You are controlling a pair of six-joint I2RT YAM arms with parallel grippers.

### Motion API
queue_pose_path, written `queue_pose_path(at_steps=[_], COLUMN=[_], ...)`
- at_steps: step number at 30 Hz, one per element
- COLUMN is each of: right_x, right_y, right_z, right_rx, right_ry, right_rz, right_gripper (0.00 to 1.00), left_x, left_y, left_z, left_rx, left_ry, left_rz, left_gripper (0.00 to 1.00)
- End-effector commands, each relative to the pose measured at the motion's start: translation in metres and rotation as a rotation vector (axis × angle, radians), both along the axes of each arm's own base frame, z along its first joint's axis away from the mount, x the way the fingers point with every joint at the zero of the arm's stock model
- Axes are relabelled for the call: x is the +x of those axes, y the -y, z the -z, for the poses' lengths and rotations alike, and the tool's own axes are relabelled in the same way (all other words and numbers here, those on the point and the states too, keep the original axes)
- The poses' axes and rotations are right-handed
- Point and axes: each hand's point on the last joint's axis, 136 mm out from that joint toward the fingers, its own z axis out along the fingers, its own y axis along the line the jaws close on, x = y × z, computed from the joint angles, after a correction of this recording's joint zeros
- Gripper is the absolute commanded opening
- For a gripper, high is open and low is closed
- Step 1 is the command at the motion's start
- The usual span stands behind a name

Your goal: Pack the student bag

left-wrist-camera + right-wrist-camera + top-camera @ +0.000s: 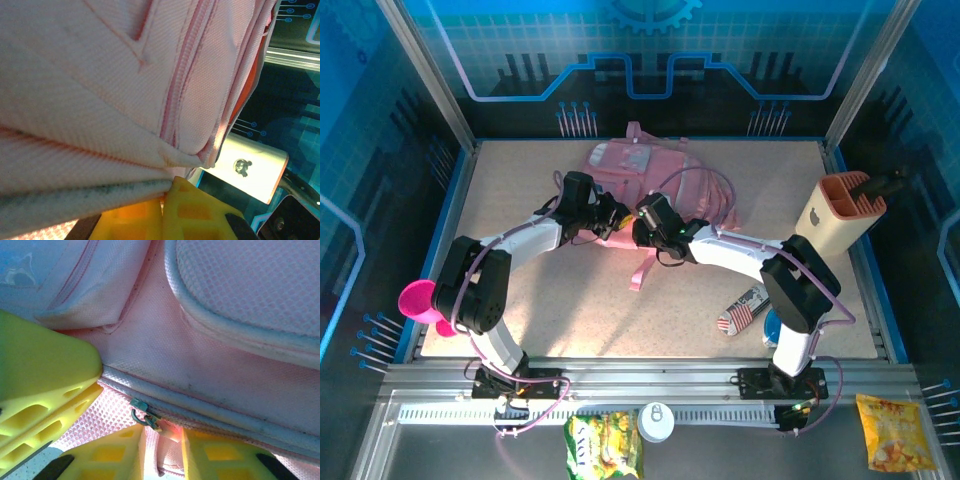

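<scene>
A pink cup (pixel 417 300) sits at the tabletop's (pixel 570 290) left edge, well apart from the work. The student bag (pixel 640 165) lies flat at the middle of the far edge, straps trailing toward the near side.

The left hand (pixel 612 220) is at the bag's near side, clenched on a fold of its pink fabric. Just beside it, the right hand (pixel 640 225) is about to grasp the pink pull tab (pixel 162 450) that hangs from the zip slider (pixel 145 415).

The step in hand looks like unzipping the bag so that things can go in. The next move calls for the right hand to grip the tab and draw the slider along the zip while the left hand holds the fabric taut.

A beige-and-orange pen holder (pixel 840 215) waits near the right edge.
</scene>
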Motion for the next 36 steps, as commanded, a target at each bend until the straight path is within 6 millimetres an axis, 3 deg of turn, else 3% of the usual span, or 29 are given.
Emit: queue_pose_path(at_steps=[1,7,13,22,27,30,33,36], right_x=[0.013,0.022,0.022,-0.001,-0.018,-0.021,-0.020,-0.015], right_y=[0.006,0.002,0.012,0.063,0.099,0.110,0.107,0.089], right_z=[-0.019,-0.013,-0.003,-0.006,0.002,0.010,0.012,0.005], right_rx=[0.019,-0.009,-0.060,-0.154,-0.214,-0.230,-0.214,-0.158], right_ry=[0.034,0.029,-0.012,-0.033,-0.069,-0.094,-0.103,-0.086], right_rz=[0.041,0.037,0.069,0.145,0.208,0.227,0.210,0.133], right_gripper=[0.29,0.25,0.13,0.08,0.07,0.07,0.08,0.14], left_x=[0.006,0.006,0.007,0.012,0.014,0.014,0.014,0.014], left_y=[0.018,0.018,0.018,0.006,0.004,0.005,0.006,0.006], left_z=[-0.028,-0.028,-0.027,-0.019,-0.019,-0.019,-0.020,-0.020], left_rx=[-0.057,-0.056,-0.049,-0.013,-0.007,-0.010,-0.014,-0.013], left_ry=[0.084,0.082,0.081,0.073,0.078,0.077,0.078,0.077], left_rz=[0.065,0.065,0.063,0.030,0.031,0.036,0.041,0.040], left_gripper=[0.01,0.01,0.00,0.00,0.00,0.00,0.00,0.00])
